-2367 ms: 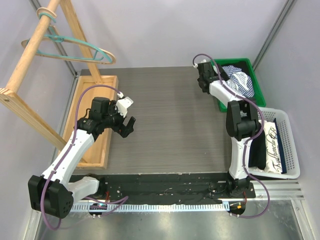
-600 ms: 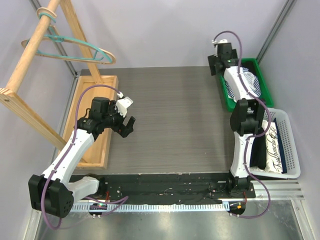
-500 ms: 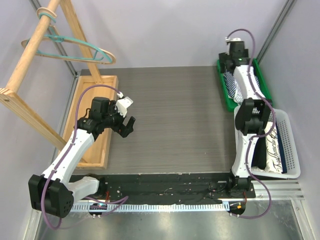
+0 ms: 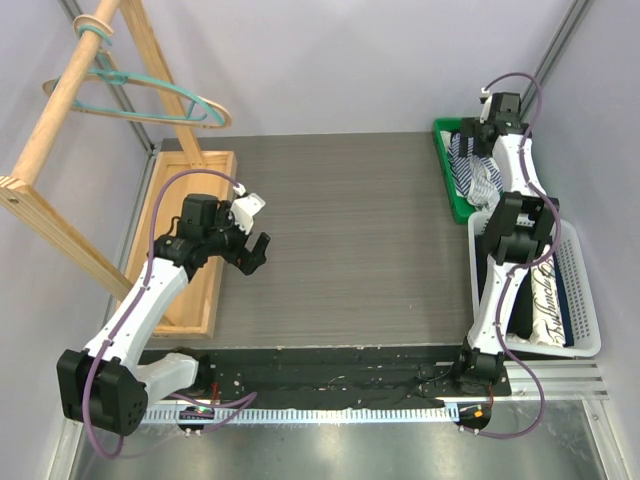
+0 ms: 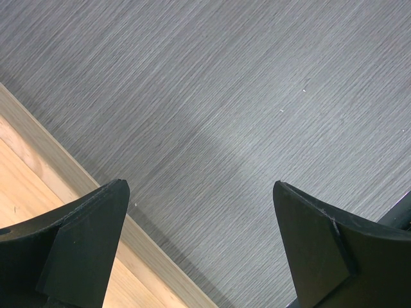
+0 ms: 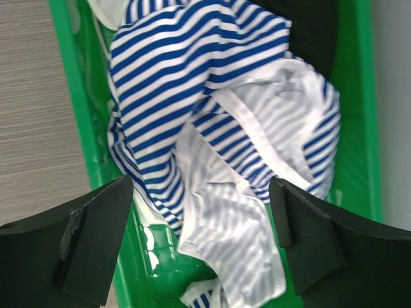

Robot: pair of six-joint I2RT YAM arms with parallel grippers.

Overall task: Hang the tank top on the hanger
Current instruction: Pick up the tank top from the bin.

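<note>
The striped tank top point(image 6: 212, 122) lies crumpled in the green bin point(image 6: 77, 96), partly turned inside out; from the top view it shows as a blue-and-white heap point(image 4: 474, 170) at the back right. My right gripper point(image 6: 202, 250) hovers above it, jaws wide apart, touching no fabric. The teal hanger point(image 4: 150, 95) hangs on the wooden rack point(image 4: 60, 110) at the back left. My left gripper point(image 4: 252, 250) is open over the bare table beside the rack's base, nothing between its fingers point(image 5: 83, 237).
A white basket point(image 4: 575, 290) with folded clothes stands at the right edge, near the right arm's base. The rack's flat wooden base point(image 4: 190, 230) lies along the left side. A black garment point(image 6: 308, 32) sits at the bin's far end.
The right arm has swung rightward and back, so its gripper now sits over the green bin and the tank top. The left arm has not moved.
</note>
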